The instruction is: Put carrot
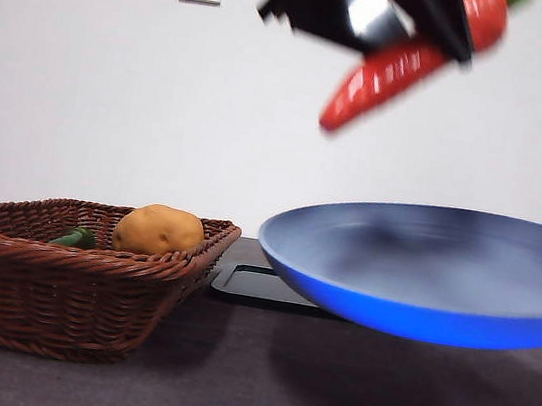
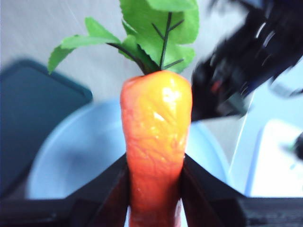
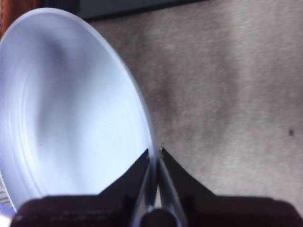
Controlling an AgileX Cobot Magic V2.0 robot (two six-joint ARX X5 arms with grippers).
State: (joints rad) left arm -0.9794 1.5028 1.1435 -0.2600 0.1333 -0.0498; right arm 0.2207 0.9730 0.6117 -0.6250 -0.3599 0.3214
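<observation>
Two arms at work. Left gripper (image 2: 154, 189) is clamped on the carrot (image 2: 156, 142), jaws pressing its sides partway down the body, leaf tuft pointing away from the wrist. Right gripper (image 3: 155, 153) is pinched on the rim of the blue plate (image 1: 422, 275), holding it lifted off the table (image 1: 225, 388), slightly tilted. Landmark = the plate. Carrot (image 1: 412, 61) hangs in the air above the plate, over its near-basket half, tilted, tip pointing down toward the dish, not touching it. Motion blur on the carrot and the left arm in the front view. Wicker basket (image 1: 59, 274) sits beside the plate, on the side away from the right gripper; potato (image 1: 158, 230) and a small green vegetable (image 1: 74, 236) lie in it. Black tray (image 1: 260, 284) lies flat behind and under the plate's edge.

Step, as judged: carry phase, carrot already picked, now over the plate and not yet placed. Next move likely calls for lowering the carrot toward the plate's middle, then letting go close to the surface so it doesn't roll off; right gripper needs to keep the plate steady and level.
</observation>
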